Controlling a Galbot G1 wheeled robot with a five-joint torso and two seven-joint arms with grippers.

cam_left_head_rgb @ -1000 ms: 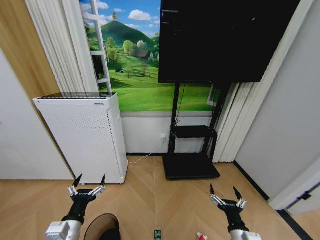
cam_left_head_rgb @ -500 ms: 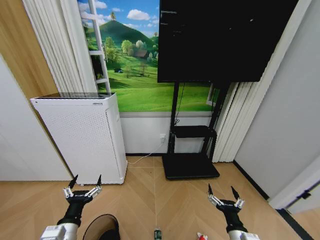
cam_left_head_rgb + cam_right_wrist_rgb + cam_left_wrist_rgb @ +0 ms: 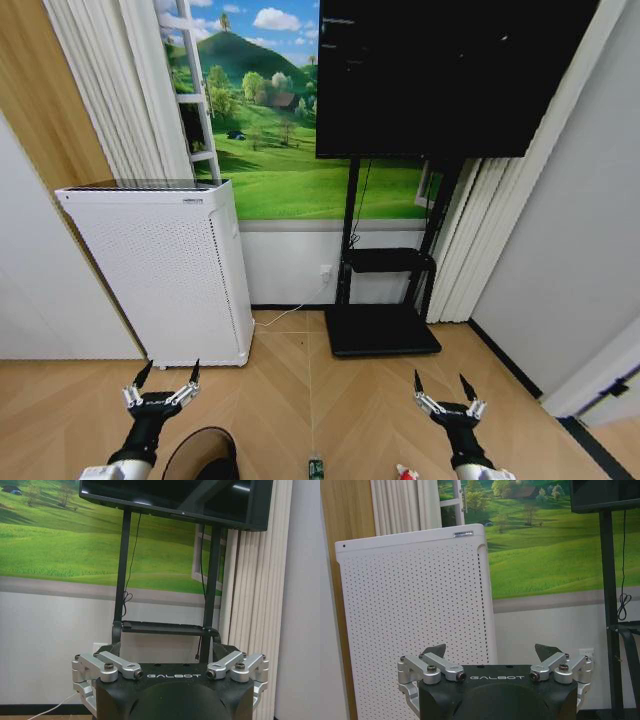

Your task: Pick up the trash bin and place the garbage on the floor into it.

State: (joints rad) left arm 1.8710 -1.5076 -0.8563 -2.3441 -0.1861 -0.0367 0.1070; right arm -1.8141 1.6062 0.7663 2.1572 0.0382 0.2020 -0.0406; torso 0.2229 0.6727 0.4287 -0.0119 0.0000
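Since both pincers hang spread wide and empty, I'd say nothing's been started yet. The small round black wire-mesh trash bin sits on the tan herringbone floor, just beside and below the left gripper. A green-labelled clear bottle and a red-and-white scrap lie low between it and the right gripper. Everything's left to do.

Left gripper at near left and right gripper at near right, well apart, both above the floor. Trash bin on the floor just right of the left gripper; bottle between the grippers; a second piece of garbage just left of the right gripper. Perforated appliance stands behind the left gripper; screen stand behind the right, against the wall.
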